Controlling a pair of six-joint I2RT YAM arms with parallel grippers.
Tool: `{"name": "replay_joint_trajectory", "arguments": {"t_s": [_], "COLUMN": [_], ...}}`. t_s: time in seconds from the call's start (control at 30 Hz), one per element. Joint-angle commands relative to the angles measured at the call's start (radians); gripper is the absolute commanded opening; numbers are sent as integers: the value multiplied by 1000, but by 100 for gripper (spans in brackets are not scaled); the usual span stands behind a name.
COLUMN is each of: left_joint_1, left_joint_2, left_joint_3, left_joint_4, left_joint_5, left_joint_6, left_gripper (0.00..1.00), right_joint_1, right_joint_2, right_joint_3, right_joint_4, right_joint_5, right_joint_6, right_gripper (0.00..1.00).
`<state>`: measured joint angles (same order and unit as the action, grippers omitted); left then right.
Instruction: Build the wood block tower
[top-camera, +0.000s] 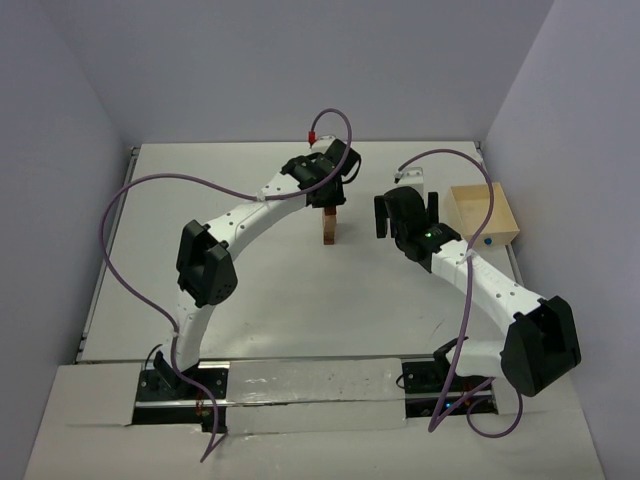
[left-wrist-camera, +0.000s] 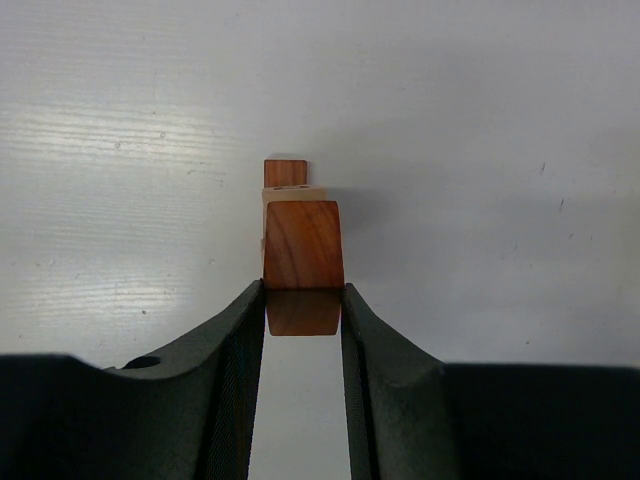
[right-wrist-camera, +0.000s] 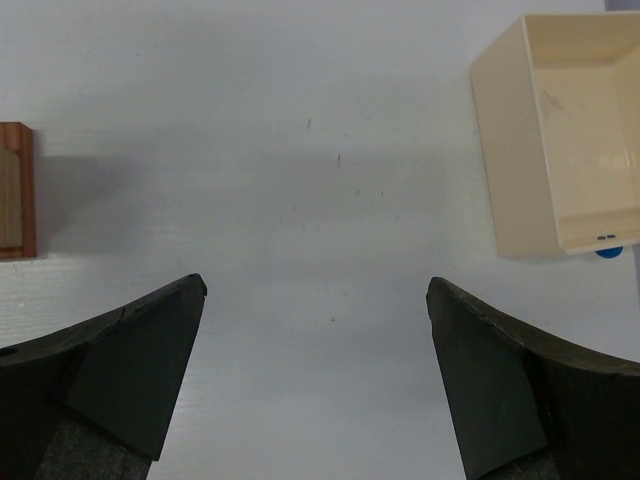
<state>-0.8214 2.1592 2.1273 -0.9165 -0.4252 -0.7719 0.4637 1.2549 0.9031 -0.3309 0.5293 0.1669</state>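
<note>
The left claw (left-wrist-camera: 303, 292) was half shut around a reddish-brown wood block (left-wrist-camera: 303, 245), gripping it atop the tower (top-camera: 328, 232) that stood mid-bench (top-camera: 290, 300). The right claw (right-wrist-camera: 316, 288) hung wide open and empty just right of the tower, with the pale wooden box (right-wrist-camera: 515, 150) beyond it near the bench edge.

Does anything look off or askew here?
Only slightly: from the left wrist, the lower blocks of the tower sit offset left of the reddish-brown block held by the left gripper, so the column looks a little staggered. Nothing spilled or damaged.
</note>
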Motion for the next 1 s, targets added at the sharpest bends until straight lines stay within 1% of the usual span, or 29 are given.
{"name": "replay_joint_trajectory", "arguments": {"t_s": [0.0,0.4,0.73,0.97], "left_joint_1": [-2,5,8,9], "left_joint_2": [19,30,33,38], "left_joint_3": [39,36,25,30], "left_joint_4": [10,10,16,16], "left_joint_5": [-26,-18,-6,3], "left_joint_6": [-3,3,12,16], "left_gripper": [3,4,20,21], "right_joint_1": [-10,-10,-11,-10], "right_joint_2": [6,11,14,14], "right_joint_3": [37,37,40,39], "right_joint_4": [1,0,-2,-1], "right_joint_5": [3,-2,-6,-8], "right_joint_6": [14,14,14,14], "right_gripper": [100,100,100,100]}}
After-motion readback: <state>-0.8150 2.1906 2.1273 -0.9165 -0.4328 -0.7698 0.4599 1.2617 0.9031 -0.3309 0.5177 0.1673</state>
